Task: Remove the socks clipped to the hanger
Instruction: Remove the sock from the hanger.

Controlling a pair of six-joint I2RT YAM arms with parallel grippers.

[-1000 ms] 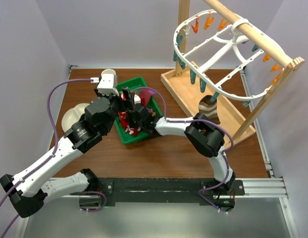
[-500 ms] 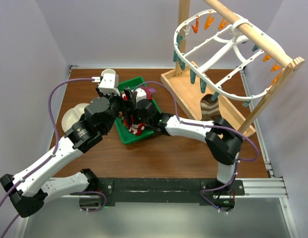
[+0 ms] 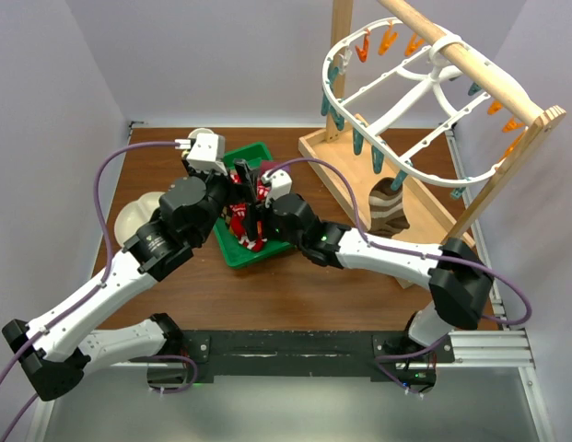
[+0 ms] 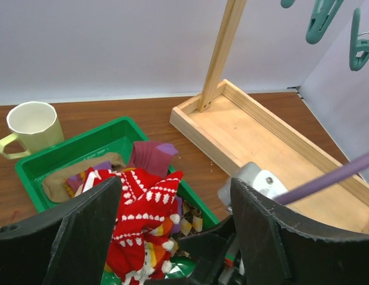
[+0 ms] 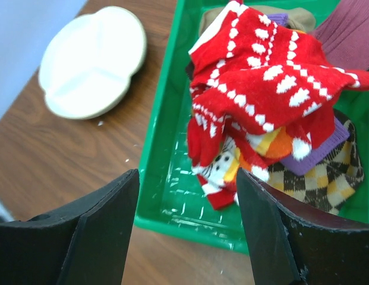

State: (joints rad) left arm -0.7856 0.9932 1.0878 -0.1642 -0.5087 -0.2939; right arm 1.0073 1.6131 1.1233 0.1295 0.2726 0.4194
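Observation:
The white oval hanger point(image 3: 416, 85) hangs from a wooden rail at the right. One brown striped sock point(image 3: 389, 207) dangles from a clip on its near rim. Several other socks lie heaped in the green tray point(image 3: 232, 253), red patterned socks point(image 5: 261, 89) on top and an argyle sock point(image 5: 327, 178) under them. My right gripper point(image 5: 187, 231) stands open just above the tray's near end, nothing between its fingers. My left gripper point(image 4: 175, 237) is open too, hovering over the red socks point(image 4: 142, 214) beside the right one. Teal clips point(image 4: 319, 18) show at the top of the left wrist view.
The wooden stand's base point(image 3: 378, 175) lies right of the tray, its posts rising behind. A cream cup point(image 4: 31, 122) sits behind the tray. A white divided plate point(image 5: 92, 59) lies left of it. Both arms crowd together over the tray.
My right gripper has opened and let a red sock drop onto the heap in the tray. The right arm's elbow has swung out to the right. The left arm barely moved.

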